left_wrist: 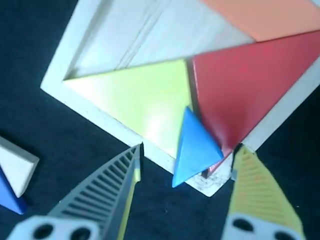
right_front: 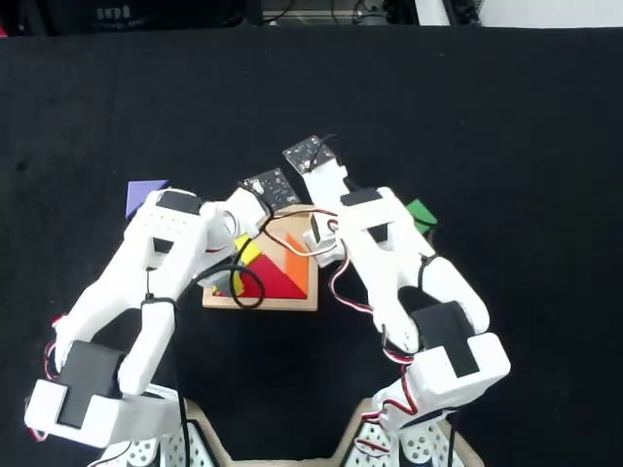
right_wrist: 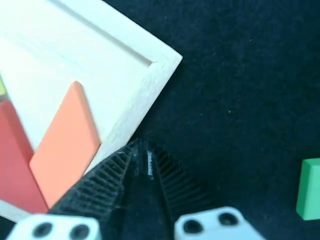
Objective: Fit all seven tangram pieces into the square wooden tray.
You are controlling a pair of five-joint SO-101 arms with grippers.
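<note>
Left wrist view has the small blue triangle (left_wrist: 196,145) tilted across the pale wooden tray (left_wrist: 115,123) rim, its apex pointing inward between the glossy yellow triangle (left_wrist: 140,95) and the red triangle (left_wrist: 240,85), perhaps resting on both. On the left gripper (left_wrist: 189,150) the jaws stand wide apart, flanking it; on the right gripper (right_wrist: 142,150) they are pinched together, empty. The tray sits mid-bench.

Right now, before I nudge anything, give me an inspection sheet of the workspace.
Surface: black cloth.
Job's things: wooden tray holds yellow triangle, red triangle, orange piece; blue triangle lies tilted over the yellow-red seam and rim; purple piece, green piece out on the cloth.
Clutter: nothing seen.
Grippers: left gripper open around the blue triangle; right gripper shut, empty, by a tray corner.
Cables: black cable loops over the tray.
Surroundings: dark equipment behind the table.
</note>
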